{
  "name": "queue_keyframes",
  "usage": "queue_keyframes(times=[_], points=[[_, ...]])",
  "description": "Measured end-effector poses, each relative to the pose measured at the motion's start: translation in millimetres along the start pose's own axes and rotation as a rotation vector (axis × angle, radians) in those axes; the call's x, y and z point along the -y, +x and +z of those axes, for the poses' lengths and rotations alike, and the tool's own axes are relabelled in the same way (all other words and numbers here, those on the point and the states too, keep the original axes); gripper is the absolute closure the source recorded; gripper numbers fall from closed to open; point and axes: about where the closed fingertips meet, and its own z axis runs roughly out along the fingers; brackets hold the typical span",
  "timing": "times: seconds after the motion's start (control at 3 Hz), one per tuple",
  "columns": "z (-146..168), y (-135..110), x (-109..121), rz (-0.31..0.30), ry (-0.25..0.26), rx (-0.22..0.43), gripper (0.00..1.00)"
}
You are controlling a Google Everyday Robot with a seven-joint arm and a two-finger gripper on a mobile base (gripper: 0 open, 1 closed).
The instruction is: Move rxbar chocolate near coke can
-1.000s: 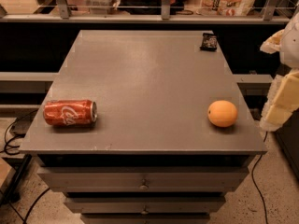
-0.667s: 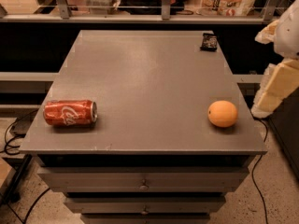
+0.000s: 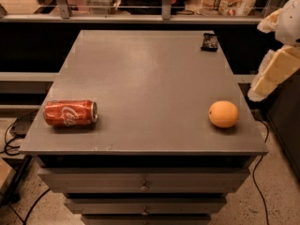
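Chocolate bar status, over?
Claw off table's right edge. Chocolate bar at far right corner, ungrasped. Can on its side, near left. Orange near right, off the direct path.

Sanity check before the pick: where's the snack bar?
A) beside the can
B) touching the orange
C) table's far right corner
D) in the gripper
C: the snack bar lies at the far right corner of the table, apart from the can and orange near the front edge; the gripper is beyond the right side.

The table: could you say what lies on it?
A coke can on its side front-left, an orange front-right, the rxbar chocolate far-right. The gripper hangs beyond the right edge. Nothing looks covered.
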Motion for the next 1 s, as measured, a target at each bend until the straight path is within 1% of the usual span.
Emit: queue_keyframes(times=[0.67, 1.0], points=[[0.3, -0.6, 1.1, 0.003, 0.005, 0.004, 0.00], [14.0, -18.7, 34.6, 0.049, 0.064, 0.109, 0.00]])
